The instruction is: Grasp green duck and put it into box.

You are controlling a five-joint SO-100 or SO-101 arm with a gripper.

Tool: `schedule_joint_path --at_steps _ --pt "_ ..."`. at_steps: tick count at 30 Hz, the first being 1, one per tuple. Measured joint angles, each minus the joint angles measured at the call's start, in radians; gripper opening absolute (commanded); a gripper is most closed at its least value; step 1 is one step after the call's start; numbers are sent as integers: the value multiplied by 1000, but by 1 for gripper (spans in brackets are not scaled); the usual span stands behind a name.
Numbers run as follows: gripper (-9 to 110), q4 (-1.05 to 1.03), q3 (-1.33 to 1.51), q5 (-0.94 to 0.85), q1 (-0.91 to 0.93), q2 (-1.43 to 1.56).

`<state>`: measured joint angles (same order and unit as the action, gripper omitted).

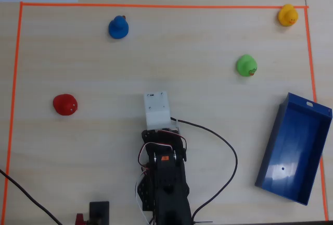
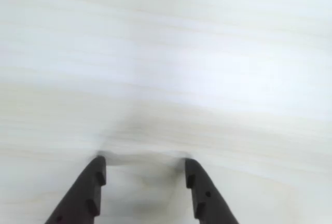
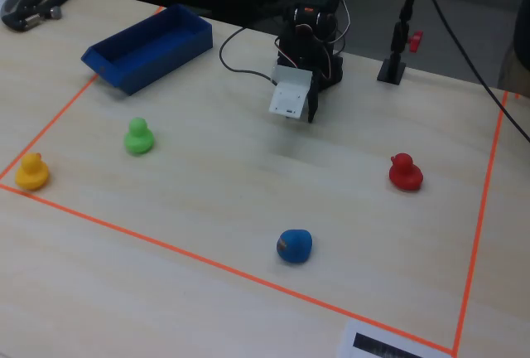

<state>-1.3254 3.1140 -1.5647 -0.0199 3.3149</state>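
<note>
Overhead view, left to right: we see red duck (image 1: 65,104), blue duck (image 1: 118,27), our arm (image 1: 164,175) low centre, green duck (image 1: 246,65) upright on table, yellow duck (image 1: 287,15) in far corner, box (image 1: 297,147) rightmost, well apart from green duck. Wrist view: gripper (image 2: 146,165) fingers apart, holding nothing, over bare wood.

This is a robotics lab bench, a test setup rather than a home. A pale wood-grain counter (image 1: 208,105) carries an orange tape border (image 1: 156,6) marking out a work zone. At the arm's base (image 3: 310,39) loose black cables (image 1: 229,157) trail across the counter, a black stand (image 3: 396,64) rises just beside it, and a printed label (image 3: 389,345) lies outside the tape.
</note>
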Motion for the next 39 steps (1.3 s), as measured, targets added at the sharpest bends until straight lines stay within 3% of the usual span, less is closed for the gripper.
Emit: schedule_joint_path --at_steps 4,14,19,25,34,39 --pt "25 0 0 -2 0 0" --pt "16 15 -3 -11 38 -28" --pt "14 288 -112 14 121 -298" --pt "23 712 -588 146 276 -834" --pt "38 695 -1586 163 620 -1723" --pt "39 795 -1841 98 792 -2046"
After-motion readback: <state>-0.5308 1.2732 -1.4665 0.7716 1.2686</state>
